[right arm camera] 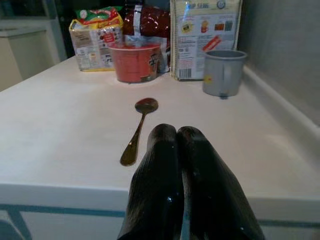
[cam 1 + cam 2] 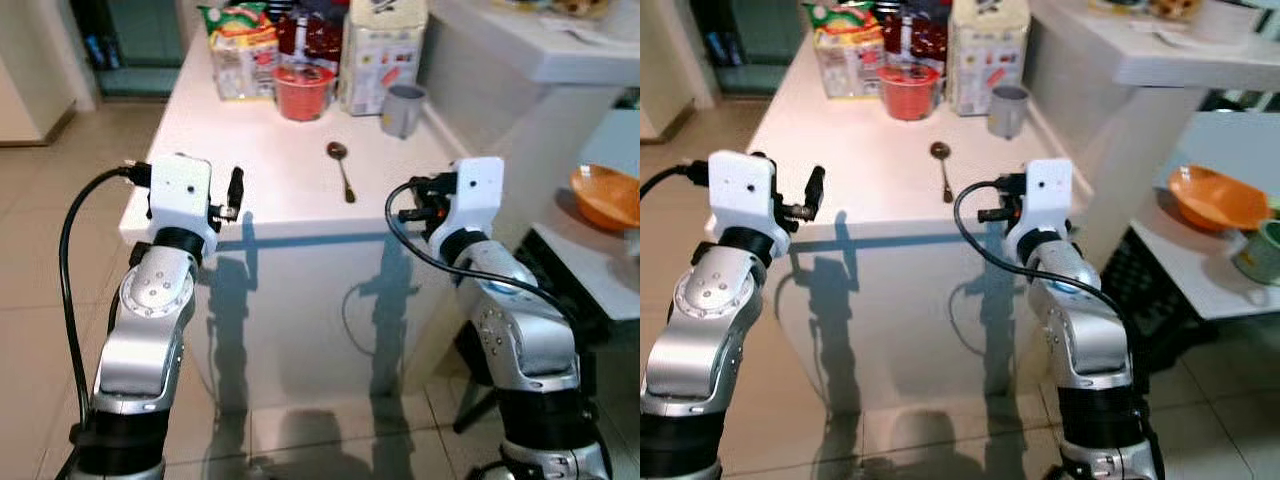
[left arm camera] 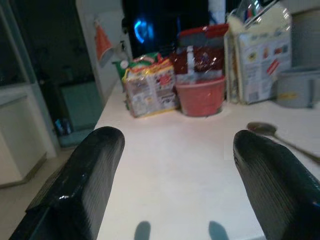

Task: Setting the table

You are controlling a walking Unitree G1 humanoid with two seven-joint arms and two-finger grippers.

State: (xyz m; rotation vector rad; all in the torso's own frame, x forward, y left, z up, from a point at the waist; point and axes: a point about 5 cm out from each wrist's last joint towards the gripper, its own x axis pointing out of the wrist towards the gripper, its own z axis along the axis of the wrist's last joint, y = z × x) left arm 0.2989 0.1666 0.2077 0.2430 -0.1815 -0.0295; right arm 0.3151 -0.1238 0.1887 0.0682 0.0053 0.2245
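Observation:
A dark metal spoon (image 2: pixel 341 168) lies on the white table (image 2: pixel 265 160), bowl end pointing away from me. Behind it stand a grey mug (image 2: pixel 403 108) and a red noodle cup (image 2: pixel 302 90). My left gripper (image 2: pixel 235 190) hovers at the table's near left edge, fingers wide open with nothing between them; in its wrist view the gripper (image 3: pixel 177 142) faces the noodle cup (image 3: pixel 202 95). My right gripper (image 2: pixel 412 198) hangs at the near right edge, shut and empty. In its wrist view the fingertips (image 1: pixel 172 137) sit just short of the spoon (image 1: pixel 139 131).
A snack bag (image 2: pixel 240 50) and a tall carton (image 2: pixel 380 55) crowd the table's far end. To the right, a lower white surface holds an orange bowl (image 2: pixel 605 195) and a green mug (image 2: pixel 1260 250). A white counter (image 2: pixel 540 50) rises at right. Tiled floor lies below.

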